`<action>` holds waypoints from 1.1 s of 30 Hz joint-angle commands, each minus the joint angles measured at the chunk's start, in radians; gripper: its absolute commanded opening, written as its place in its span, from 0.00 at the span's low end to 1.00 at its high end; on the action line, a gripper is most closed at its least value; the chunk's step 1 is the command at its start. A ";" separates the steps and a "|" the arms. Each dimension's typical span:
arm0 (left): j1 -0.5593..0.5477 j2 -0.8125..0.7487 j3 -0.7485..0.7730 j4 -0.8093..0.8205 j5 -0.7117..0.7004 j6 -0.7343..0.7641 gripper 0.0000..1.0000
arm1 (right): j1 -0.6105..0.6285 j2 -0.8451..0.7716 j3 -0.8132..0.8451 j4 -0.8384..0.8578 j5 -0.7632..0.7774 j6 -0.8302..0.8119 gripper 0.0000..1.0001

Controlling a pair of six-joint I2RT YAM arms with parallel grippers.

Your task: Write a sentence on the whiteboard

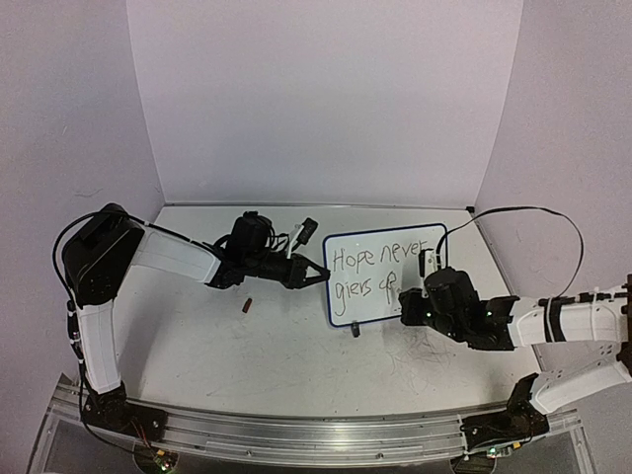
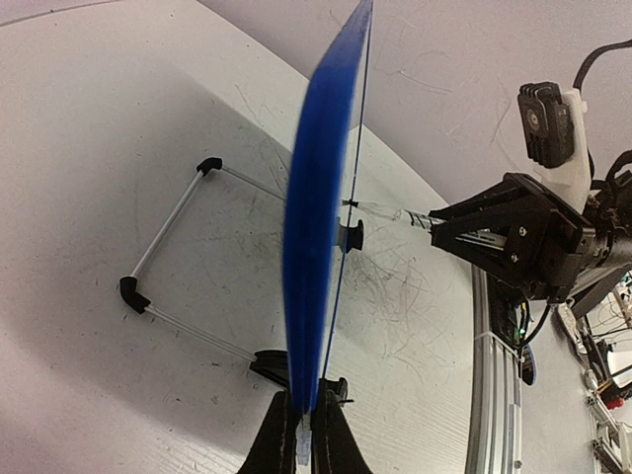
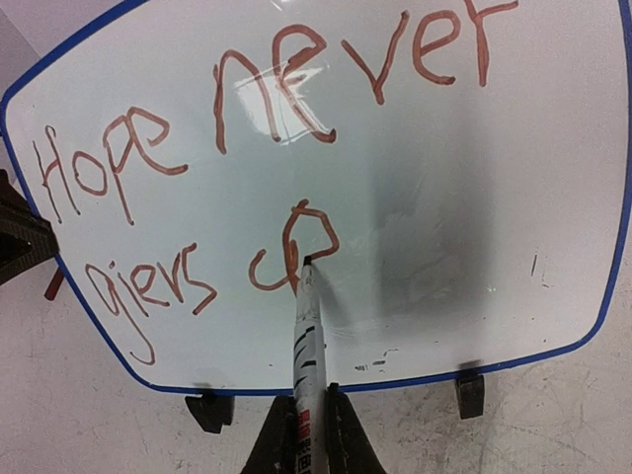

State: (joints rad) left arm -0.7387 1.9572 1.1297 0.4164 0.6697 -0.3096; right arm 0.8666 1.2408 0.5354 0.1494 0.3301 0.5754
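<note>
The small rectangular whiteboard with the thin blue frame [image 3: 513, 178] is being supported upright on the scuffed white tabletop [image 1: 247, 360], right of centre, between the two arms. Its left edge is being clamped by the closed left gripper [image 2: 304, 423]. A slim white marker pen [image 3: 308, 336] is being gripped at the barrel by the closed right gripper [image 3: 308, 420]. The pen tip is being held in contact with the board at the last letter of the reddish-brown handwritten sentence [image 1: 380, 261], which is being shown in two lines.

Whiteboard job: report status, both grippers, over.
Left gripper shut on whiteboard edge. Right gripper shut on marker, tip at last word of sentence. Small red item on table, not blocking.
</note>
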 commanded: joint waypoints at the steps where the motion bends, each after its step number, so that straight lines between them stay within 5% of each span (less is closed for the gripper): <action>1: 0.008 -0.053 -0.008 -0.019 0.002 0.013 0.00 | 0.002 0.019 0.031 0.045 -0.012 -0.012 0.00; 14: 0.009 -0.054 -0.016 -0.019 0.003 0.020 0.00 | -0.015 -0.167 -0.027 -0.103 0.068 0.002 0.00; 33: 0.008 -0.052 -0.004 -0.021 0.004 0.012 0.00 | -0.037 -0.083 -0.018 -0.058 0.019 -0.043 0.00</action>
State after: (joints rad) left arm -0.7380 1.9568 1.1297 0.4110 0.6701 -0.3096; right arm 0.8337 1.1406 0.5159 0.0540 0.3545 0.5477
